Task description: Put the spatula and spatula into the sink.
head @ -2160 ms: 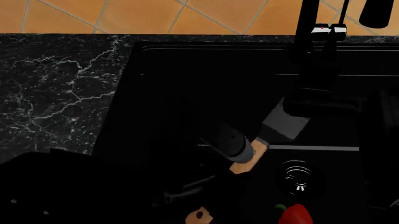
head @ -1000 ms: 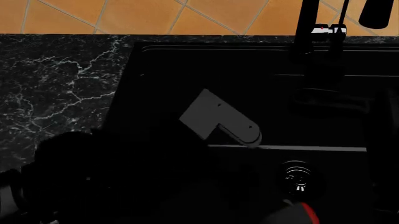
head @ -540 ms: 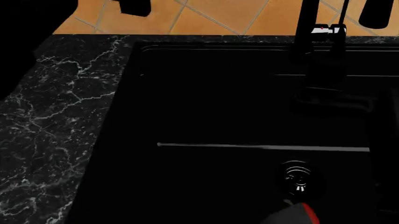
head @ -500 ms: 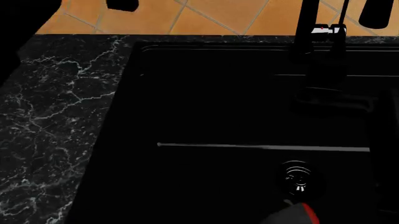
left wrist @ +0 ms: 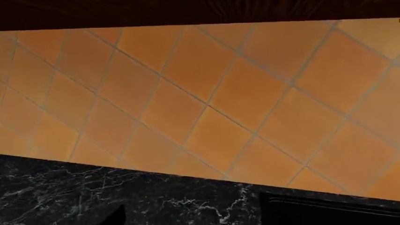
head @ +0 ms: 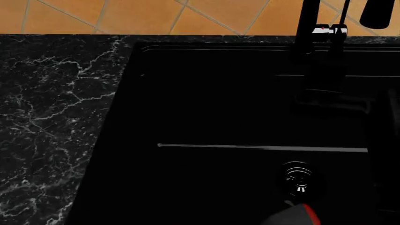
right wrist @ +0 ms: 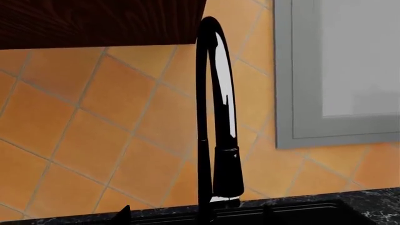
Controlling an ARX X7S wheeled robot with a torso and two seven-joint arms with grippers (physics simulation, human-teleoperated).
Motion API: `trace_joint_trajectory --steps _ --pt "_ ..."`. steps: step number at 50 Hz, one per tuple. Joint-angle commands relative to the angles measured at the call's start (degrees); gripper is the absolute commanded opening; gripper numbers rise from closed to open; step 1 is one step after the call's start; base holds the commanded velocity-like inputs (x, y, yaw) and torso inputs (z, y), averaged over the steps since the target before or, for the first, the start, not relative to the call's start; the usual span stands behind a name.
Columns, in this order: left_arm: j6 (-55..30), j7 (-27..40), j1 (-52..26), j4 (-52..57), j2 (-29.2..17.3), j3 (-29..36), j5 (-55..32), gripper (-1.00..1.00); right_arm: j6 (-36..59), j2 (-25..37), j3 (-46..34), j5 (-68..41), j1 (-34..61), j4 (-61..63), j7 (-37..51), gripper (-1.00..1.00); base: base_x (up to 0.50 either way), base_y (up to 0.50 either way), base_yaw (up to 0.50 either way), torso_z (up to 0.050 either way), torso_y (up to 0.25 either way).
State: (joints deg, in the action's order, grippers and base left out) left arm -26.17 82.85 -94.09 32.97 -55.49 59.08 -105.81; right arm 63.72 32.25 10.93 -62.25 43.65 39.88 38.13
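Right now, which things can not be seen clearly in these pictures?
- Spatulas: none visible in any view; the glossy black sink basin is too dark to tell if they lie inside.
- Red and black object, head view: cut off by the edge.
- Left hand: outside the head view.
- Black curved faucet, right wrist view: base cut off.

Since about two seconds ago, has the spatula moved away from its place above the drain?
Yes. It was beside the pale ridge line, up-left of the drain; now no spatula shows anywhere in the sink.
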Motion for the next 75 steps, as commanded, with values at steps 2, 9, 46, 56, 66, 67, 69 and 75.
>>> trace_joint_trajectory --steps 2,9,46,56,66,67,69,75 --pt "7.96 7.11 -14.7 8.37 -10.39 23.94 -9.53 1.0 -0.41 0.38 -0.18 0.05 -0.44 -0.12 -0.17 1.0 0.0 0.0 0.0 0.0 0.0" --pt "14.54 7.1 -33.8 9.39 -10.78 47.18 -12.17 1.0 -0.84 0.28 -0.28 0.27 -1.16 -0.15 -0.15 1.0 0.0 0.0 0.0 0.0 0.0" --pt "26.71 7.15 -40.89 8.55 -16.39 70.5 -21.36 1.0 -4.33 -0.04 -0.81 2.39 -4.34 -1.07 -1.54 1.0 0.0 0.0 0.0 0.0 0.0" --pt "30.16 7.14 -40.89 11.11 -13.68 77.12 -22.41 1.0 -4.99 -0.16 -1.07 2.67 -4.72 -1.16 -1.75 1.0 0.0 0.0 0.0 0.0 0.0" --pt "33.24 7.08 -40.73 13.18 -11.47 82.08 -22.85 1.0 -4.98 0.05 -1.06 2.3 -4.65 -1.01 -1.44 1.0 0.0 0.0 0.0 0.0 0.0" --pt "33.2 7.06 -40.7 12.97 -11.54 82.15 -22.73 1.0 -5.0 0.07 -1.04 2.25 -4.64 -1.06 -1.46 1.0 0.0 0.0 0.0 0.0 0.0" --pt "33.4 6.97 -40.48 12.96 -11.66 82.16 -22.68 1.0 -4.9 0.12 -1.07 2.1 -4.42 -1.12 -1.35 1.0 0.0 0.0 0.0 0.0 0.0" --pt "33.99 6.08 -39.03 12.02 -11.94 82.18 -22.3 1.0 -4.62 0.29 -1.23 1.71 -3.94 -1.14 -1.09 1.0 0.0 0.0 0.0 0.0 0.0"
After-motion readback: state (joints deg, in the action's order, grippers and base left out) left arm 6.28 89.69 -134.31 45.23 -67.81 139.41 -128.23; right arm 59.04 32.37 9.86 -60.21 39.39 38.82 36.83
